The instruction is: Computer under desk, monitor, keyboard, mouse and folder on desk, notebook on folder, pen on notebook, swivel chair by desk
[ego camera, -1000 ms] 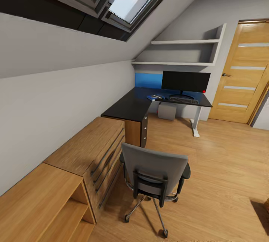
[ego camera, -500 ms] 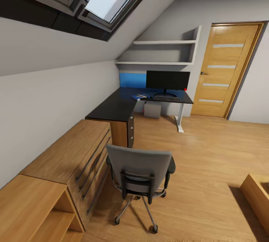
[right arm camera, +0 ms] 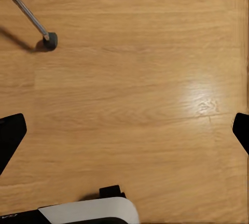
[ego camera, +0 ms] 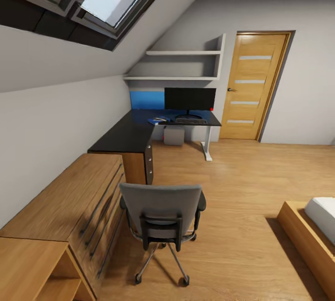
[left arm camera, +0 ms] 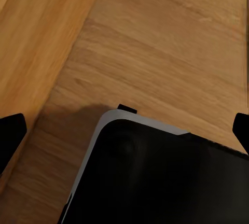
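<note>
No readable text, label, brand, number or sign found in any view. Monitor (ego camera: 190, 98) screen seen black, blank; small red spot noted at its lower right corner, not legible. Door (ego camera: 251, 85) panels seen plain, unmarked.

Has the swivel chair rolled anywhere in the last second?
No. The swivel chair keeps its place beside the oak drawer unit; the whole picture slid because the head camera turned.

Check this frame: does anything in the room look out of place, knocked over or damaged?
Nothing looks damaged or spilled. The swivel chair stands upright but out on the floor beside the oak drawer unit, well away from the desk, where the monitor stands upright.
</note>
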You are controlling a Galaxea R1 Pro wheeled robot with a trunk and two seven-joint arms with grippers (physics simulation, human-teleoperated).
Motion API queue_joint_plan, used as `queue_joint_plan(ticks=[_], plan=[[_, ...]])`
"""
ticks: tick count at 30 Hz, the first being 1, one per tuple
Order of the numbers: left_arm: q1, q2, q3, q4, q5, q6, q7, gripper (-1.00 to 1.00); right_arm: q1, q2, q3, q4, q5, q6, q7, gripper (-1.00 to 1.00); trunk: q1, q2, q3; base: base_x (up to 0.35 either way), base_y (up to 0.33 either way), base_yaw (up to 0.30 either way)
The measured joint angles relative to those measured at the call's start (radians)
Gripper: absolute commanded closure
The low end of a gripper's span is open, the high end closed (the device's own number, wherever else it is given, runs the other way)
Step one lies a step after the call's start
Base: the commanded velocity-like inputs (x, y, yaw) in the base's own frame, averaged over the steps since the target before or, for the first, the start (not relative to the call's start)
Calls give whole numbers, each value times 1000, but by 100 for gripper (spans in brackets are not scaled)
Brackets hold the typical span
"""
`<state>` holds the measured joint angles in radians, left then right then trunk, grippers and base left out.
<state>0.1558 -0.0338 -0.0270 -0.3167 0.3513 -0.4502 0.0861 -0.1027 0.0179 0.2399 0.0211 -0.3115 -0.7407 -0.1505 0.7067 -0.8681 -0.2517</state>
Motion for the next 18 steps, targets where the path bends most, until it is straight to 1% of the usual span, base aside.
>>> queue_joint_plan(ticks=[6, 18], plan=[[0, 0, 0, 0, 0, 0, 0, -100, 0, 1, 0, 0, 0, 0, 0, -100, 0, 0, 0, 0, 120, -271], [0, 0, 0, 0, 0, 0, 0, -100, 0, 1, 0, 0, 0, 1, 0, -100, 0, 0, 4, 0, 19, -264]])
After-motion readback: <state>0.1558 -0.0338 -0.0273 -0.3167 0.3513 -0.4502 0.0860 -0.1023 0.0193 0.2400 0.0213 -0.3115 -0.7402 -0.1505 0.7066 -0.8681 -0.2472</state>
